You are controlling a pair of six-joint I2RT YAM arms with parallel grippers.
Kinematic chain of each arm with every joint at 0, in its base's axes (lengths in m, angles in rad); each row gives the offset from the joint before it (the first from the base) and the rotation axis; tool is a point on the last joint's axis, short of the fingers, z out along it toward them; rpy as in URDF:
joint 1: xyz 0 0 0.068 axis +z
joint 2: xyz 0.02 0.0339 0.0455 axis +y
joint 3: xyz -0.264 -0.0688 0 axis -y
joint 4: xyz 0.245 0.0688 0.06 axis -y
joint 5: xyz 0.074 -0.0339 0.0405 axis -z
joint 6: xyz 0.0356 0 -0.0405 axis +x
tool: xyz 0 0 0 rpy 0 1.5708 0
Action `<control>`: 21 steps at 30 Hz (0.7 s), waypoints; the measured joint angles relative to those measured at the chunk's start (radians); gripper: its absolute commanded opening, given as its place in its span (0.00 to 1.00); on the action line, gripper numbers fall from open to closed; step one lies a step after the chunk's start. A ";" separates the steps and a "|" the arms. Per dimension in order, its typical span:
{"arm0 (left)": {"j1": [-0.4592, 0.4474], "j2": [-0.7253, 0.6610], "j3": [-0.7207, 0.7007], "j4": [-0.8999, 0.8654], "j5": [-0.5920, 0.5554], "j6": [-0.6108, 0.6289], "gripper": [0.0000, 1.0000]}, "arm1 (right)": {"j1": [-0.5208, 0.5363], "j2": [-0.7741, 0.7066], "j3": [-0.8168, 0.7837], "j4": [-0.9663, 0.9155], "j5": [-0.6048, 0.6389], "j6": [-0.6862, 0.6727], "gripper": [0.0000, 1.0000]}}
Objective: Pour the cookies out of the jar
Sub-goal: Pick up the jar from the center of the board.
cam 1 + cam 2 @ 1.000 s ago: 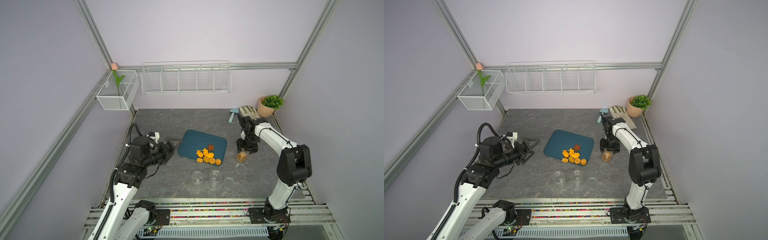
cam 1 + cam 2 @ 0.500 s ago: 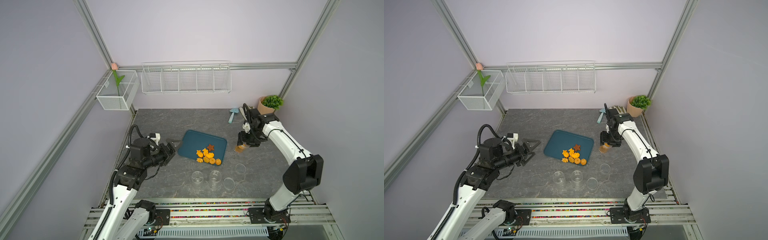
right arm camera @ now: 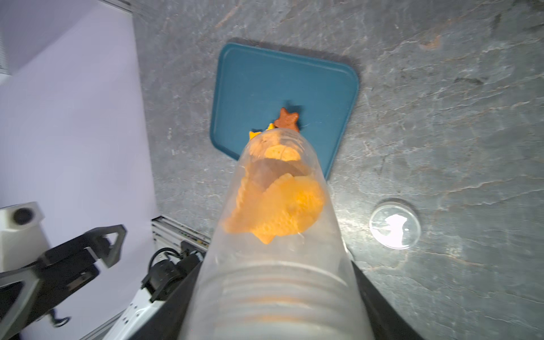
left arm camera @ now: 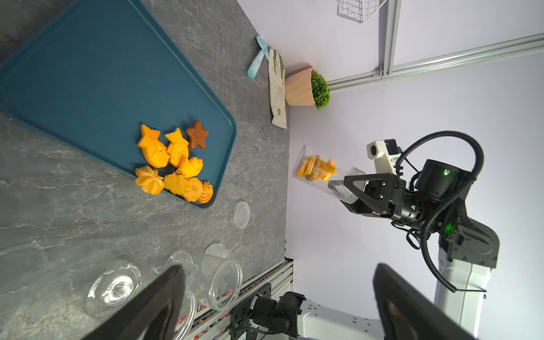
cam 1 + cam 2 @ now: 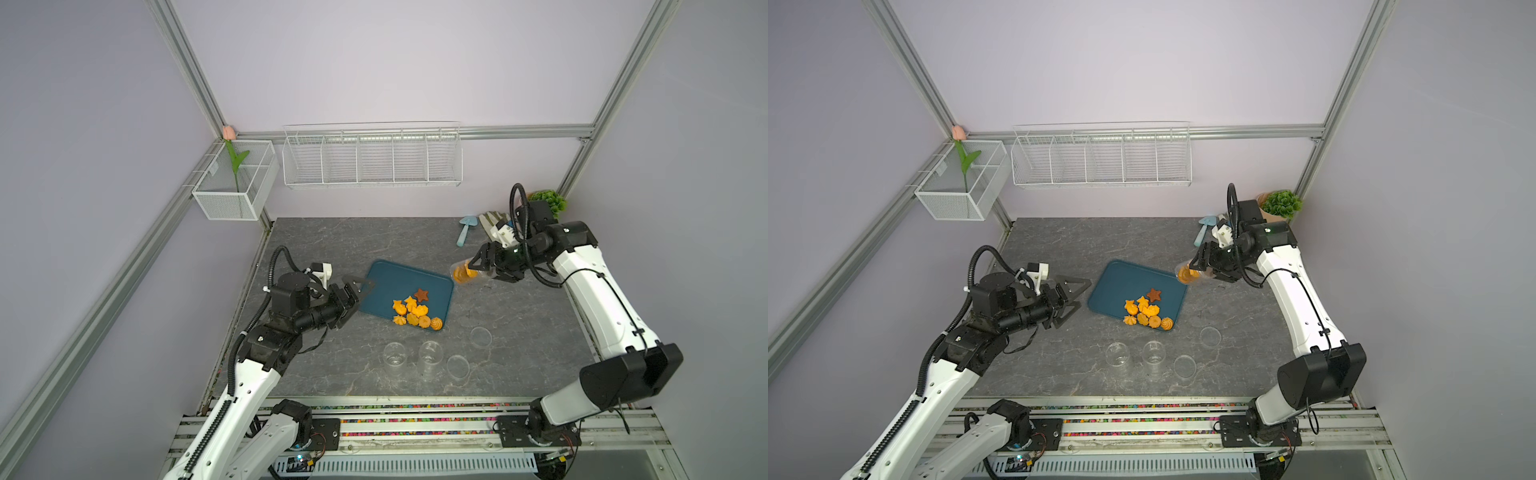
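In a top view, the right gripper (image 5: 478,270) clamps a tilted clear plastic jar (image 5: 463,273) beside a teal rectangular tray (image 5: 390,278); the left gripper (image 5: 365,293) gapes empty. Left wrist view: orange-yellow cookies (image 4: 153,148) heap on the tray. Right wrist view: more sit in the jar.

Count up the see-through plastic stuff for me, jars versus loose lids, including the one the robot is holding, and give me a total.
Jars: 3, namely the cookie-filled clear plastic jar tipped in the right gripper and two empty clear plastic jars standing upright.
Lids: 2 round clear lids, lying loose.
Total: 5
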 measured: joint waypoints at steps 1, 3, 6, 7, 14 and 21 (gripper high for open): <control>0.000 0.006 0.000 0.013 0.009 0.000 0.99 | -0.002 -0.009 0.000 0.015 -0.029 0.014 0.67; -0.001 0.021 0.000 0.039 0.031 -0.001 0.99 | -0.002 -0.031 -0.006 0.055 -0.088 0.045 0.67; -0.001 0.058 -0.002 0.113 0.079 -0.030 0.99 | -0.002 -0.071 -0.041 0.137 -0.183 0.104 0.67; -0.001 0.071 -0.005 0.150 0.095 -0.047 0.99 | -0.002 -0.086 -0.058 0.172 -0.215 0.129 0.67; -0.005 0.156 -0.040 0.474 0.202 -0.219 0.99 | -0.002 -0.166 -0.188 0.409 -0.381 0.298 0.67; -0.079 0.307 0.006 0.726 0.283 -0.349 0.99 | 0.014 -0.214 -0.249 0.541 -0.465 0.387 0.67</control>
